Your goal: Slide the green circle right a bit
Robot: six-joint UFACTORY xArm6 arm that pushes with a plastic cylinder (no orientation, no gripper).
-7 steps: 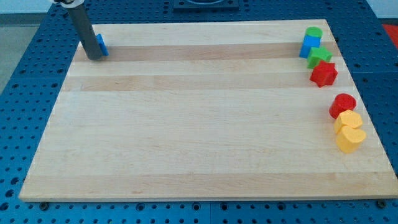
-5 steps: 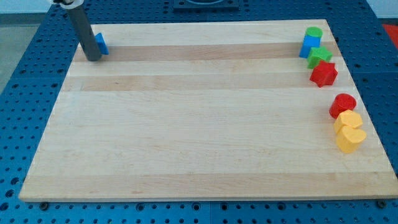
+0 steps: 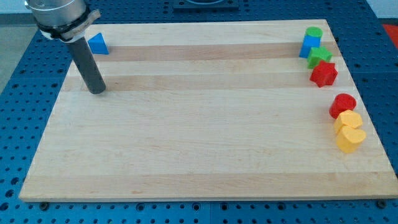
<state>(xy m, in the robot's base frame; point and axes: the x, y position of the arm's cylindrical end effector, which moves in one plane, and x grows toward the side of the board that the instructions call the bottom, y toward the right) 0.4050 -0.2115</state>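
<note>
The green circle [image 3: 314,32] sits at the view's top right corner of the wooden board [image 3: 199,143], touching a blue block [image 3: 310,46] just below it. My tip [image 3: 97,91] rests on the board at the view's upper left, far to the left of the green circle and below a blue triangle [image 3: 97,43]. It touches no block.
Down the view's right edge lie a green star [image 3: 320,56], a red star [image 3: 324,74], a red circle [image 3: 342,104], a yellow block [image 3: 349,120] and a yellow heart [image 3: 349,139]. Blue pegboard surrounds the board.
My tip has moved away from the blue triangle, toward the view's bottom, by about a block and a half. The triangle now shows in full. No block has moved.
</note>
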